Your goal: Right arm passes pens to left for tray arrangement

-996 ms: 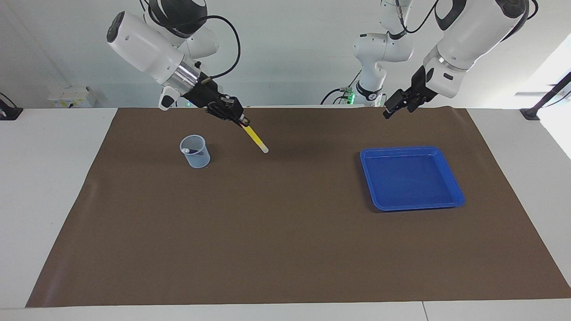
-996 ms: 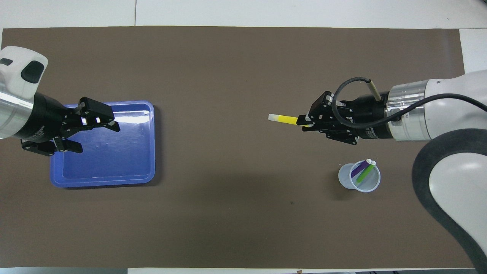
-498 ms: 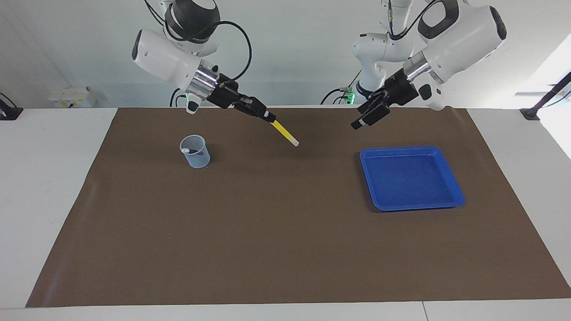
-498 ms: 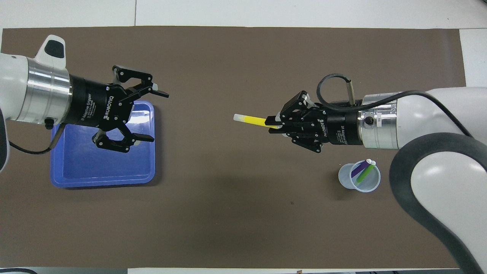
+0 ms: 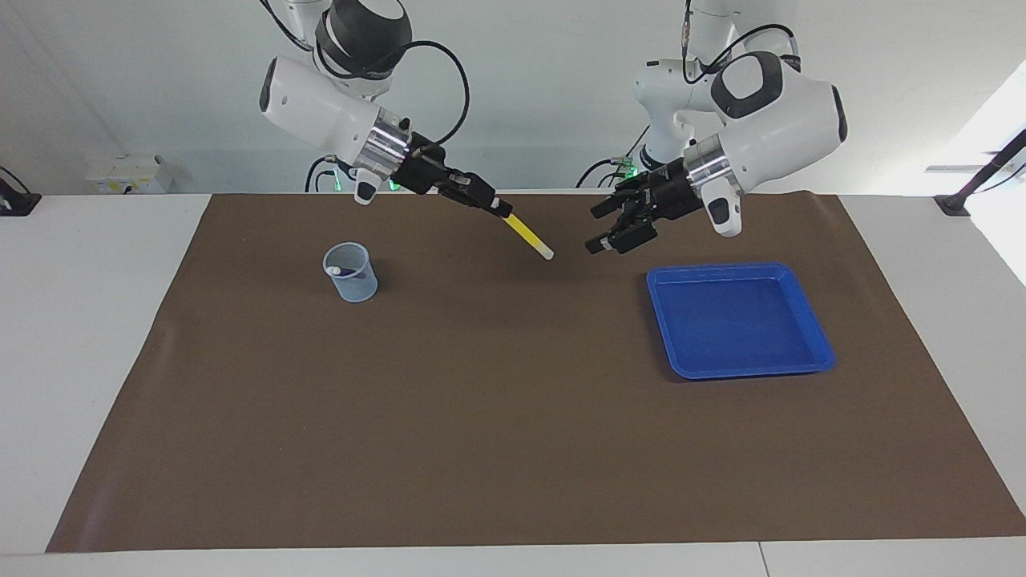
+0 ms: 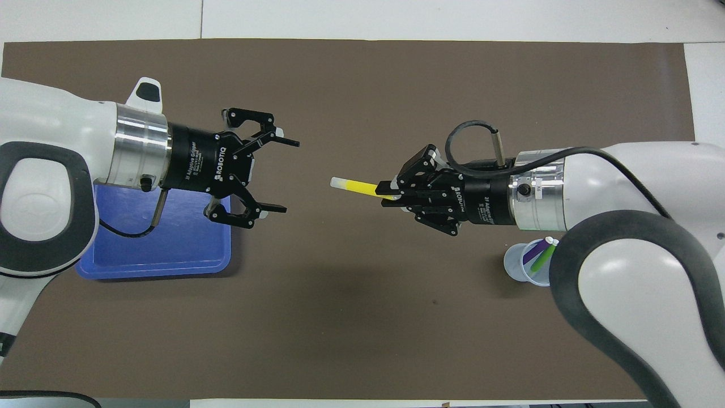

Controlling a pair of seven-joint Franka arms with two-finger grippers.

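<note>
Since 0.5 s ago, the right gripper [image 5: 495, 207] has carried the yellow pen [image 5: 529, 236] farther toward the left arm's end of the brown mat [image 5: 513, 417], still clenched on the pen's upper end, pale tip pointing at the left gripper [image 5: 603, 229]. That gripper has swung off the tray toward the pen, fingers spread wide, a gap remaining. The translucent cup [image 5: 350, 272] holds 2 pens, the purple pen [image 6: 533, 253] and green pen [image 6: 542, 258]. The blue tray [image 5: 737, 320] holds nothing.
</note>
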